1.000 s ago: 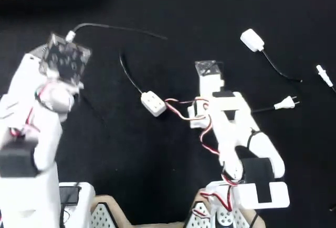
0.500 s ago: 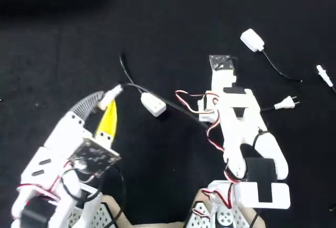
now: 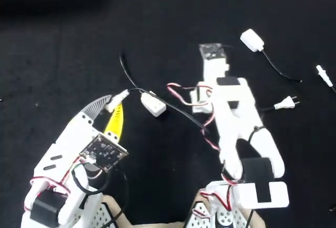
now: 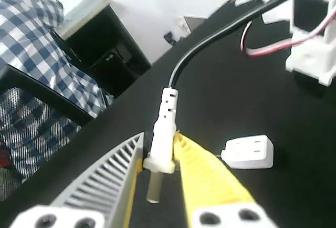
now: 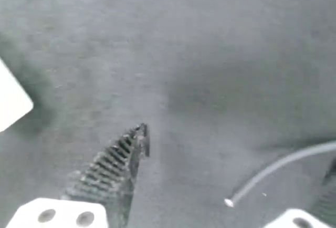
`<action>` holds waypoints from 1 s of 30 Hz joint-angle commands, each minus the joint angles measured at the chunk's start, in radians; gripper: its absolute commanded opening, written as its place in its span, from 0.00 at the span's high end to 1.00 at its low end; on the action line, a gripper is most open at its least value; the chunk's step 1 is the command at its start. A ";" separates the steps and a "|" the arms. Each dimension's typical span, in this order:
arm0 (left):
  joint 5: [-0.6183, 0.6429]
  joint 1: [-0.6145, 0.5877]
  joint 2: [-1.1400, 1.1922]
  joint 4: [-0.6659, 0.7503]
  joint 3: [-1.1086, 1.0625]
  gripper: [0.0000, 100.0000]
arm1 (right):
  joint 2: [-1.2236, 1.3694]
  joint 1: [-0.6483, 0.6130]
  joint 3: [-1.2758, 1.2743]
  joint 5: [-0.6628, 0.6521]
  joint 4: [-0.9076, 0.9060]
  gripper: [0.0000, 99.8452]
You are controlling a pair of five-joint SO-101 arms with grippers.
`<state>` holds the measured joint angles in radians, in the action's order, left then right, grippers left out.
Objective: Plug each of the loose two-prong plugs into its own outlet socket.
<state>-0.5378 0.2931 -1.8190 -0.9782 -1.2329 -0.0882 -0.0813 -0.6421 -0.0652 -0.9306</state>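
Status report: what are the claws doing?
Left claw shut on plug, close to white socket. Right claw open, empty. Second plug lies loose.

Table cloth (image 3: 58,49): plain black, no pattern. Left gripper (image 4: 157,146): one finger (image 4: 105,178) is seen grey and ribbed, the other yellow. Held plug (image 4: 164,128): white body, dull metal prong, black cable (image 4: 210,44). Outlet socket (image 3: 153,103) at 3 o'clock of it: white, on a black lead. Left arm (image 3: 68,144) and right arm (image 3: 233,117): white shells, red-white-black wire bundles. Right gripper (image 5: 233,157): its ribbed finger is seen dark grey. Second outlet socket (image 3: 252,40), at 1 o'clock on the table: white, black lead. Loose plug (image 3: 286,102) at 3 o'clock: white, black cable; edge plug (image 3: 323,74) is white too. Check fabric (image 4: 31,44) beyond the table: blue and white.
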 commanded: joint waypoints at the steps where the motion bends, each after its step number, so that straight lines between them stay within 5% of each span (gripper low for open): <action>1: 0.009 0.067 -0.003 0.110 -0.064 0.97 | -0.031 -0.069 0.059 -0.008 -0.014 0.66; 6: 0.009 0.165 -0.003 0.276 -0.229 0.97 | -0.031 -0.117 0.096 -0.008 -0.087 0.82; 30: 0.003 0.124 0.000 0.450 -0.469 0.97 | -0.033 -0.404 0.380 -0.018 -0.443 0.79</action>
<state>-0.5347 0.4373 -1.8128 -0.5623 -1.6840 -0.0882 -0.4143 -0.3307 -0.0760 -1.3449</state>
